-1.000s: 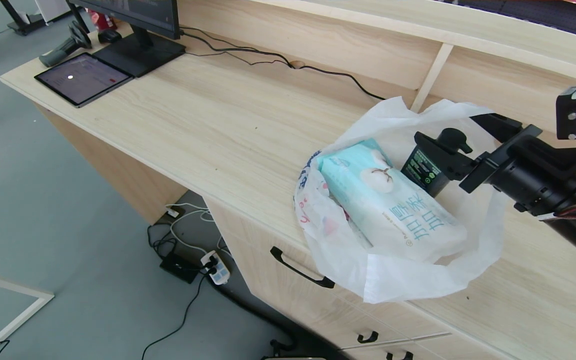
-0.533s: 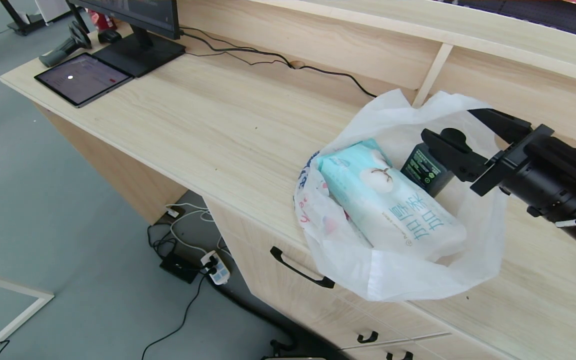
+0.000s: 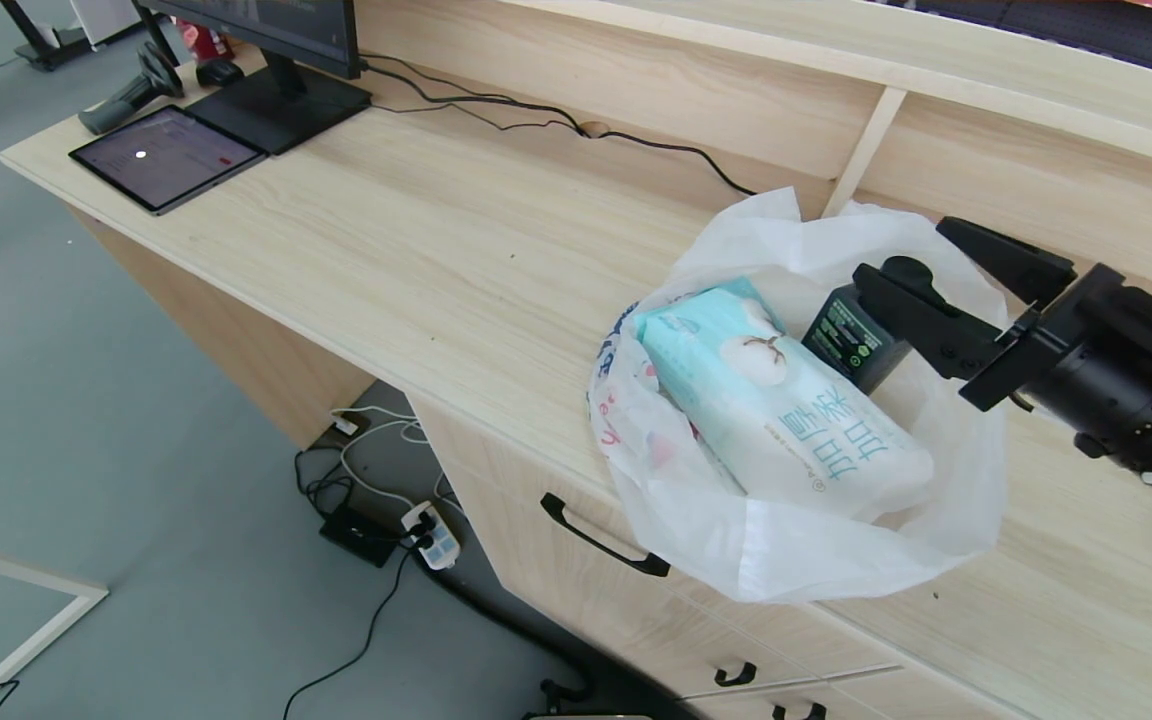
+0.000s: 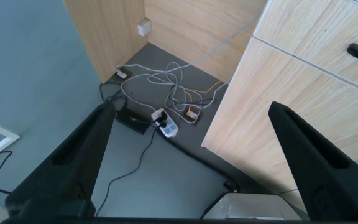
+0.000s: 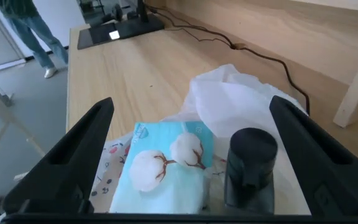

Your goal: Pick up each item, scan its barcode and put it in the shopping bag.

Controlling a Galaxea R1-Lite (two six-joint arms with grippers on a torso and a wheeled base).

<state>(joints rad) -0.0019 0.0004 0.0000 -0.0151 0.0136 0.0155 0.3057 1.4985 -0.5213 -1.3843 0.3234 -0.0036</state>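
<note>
Hovering over the shopping bag (image 3: 796, 560), the right gripper (image 3: 906, 250) is spread wide and empty; the dark bottle (image 3: 844, 342) stands inside beside the tissue pack (image 3: 786, 420) (bagging looks done). Next move likely calls for lifting clear without snagging plastic.

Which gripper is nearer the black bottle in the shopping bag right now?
Right. The right gripper hangs open over the black bottle, at the shopping bag's mouth. The left gripper, also open, is low beside the drawer front, above the floor cables.
</note>
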